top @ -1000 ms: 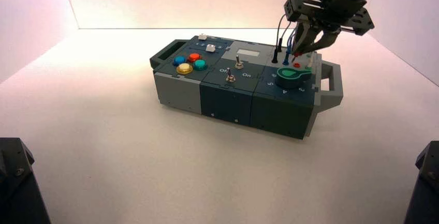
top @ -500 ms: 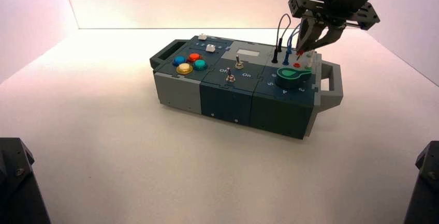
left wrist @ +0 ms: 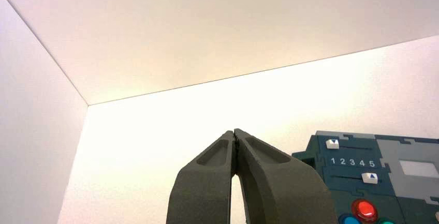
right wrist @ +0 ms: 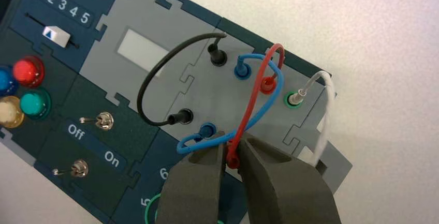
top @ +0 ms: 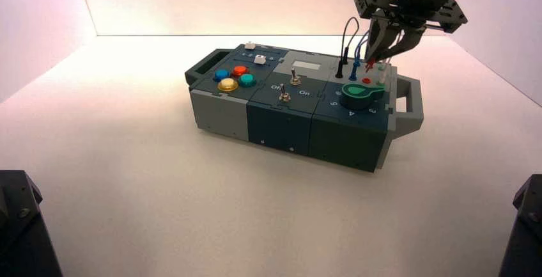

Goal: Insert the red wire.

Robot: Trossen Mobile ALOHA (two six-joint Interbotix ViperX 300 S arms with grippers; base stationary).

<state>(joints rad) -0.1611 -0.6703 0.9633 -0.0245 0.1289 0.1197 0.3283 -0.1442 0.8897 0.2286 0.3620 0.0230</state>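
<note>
The red wire (right wrist: 257, 93) loops up from a red socket (right wrist: 267, 83) on the grey panel at the box's right end. Its free red plug (right wrist: 232, 159) is pinched between the fingers of my right gripper (right wrist: 231, 152), which is shut on it. In the high view that gripper (top: 378, 52) hangs above the right end of the box (top: 281, 120). The red plug (top: 369, 64) hangs a little above a red socket (top: 366, 80) there. My left gripper (left wrist: 235, 132) is shut and empty, parked off to the box's left.
A blue wire (right wrist: 269, 102) crosses under the red one right at my right fingertips. A black wire (right wrist: 150, 79) and a white wire (right wrist: 325, 115) are plugged in on either side. A green knob (top: 361, 94), two toggle switches (top: 289, 86) and coloured buttons (top: 233, 79) also sit on the box.
My right gripper has risen slightly, carrying the red plug a little higher above the panel. The left arm has not moved.
</note>
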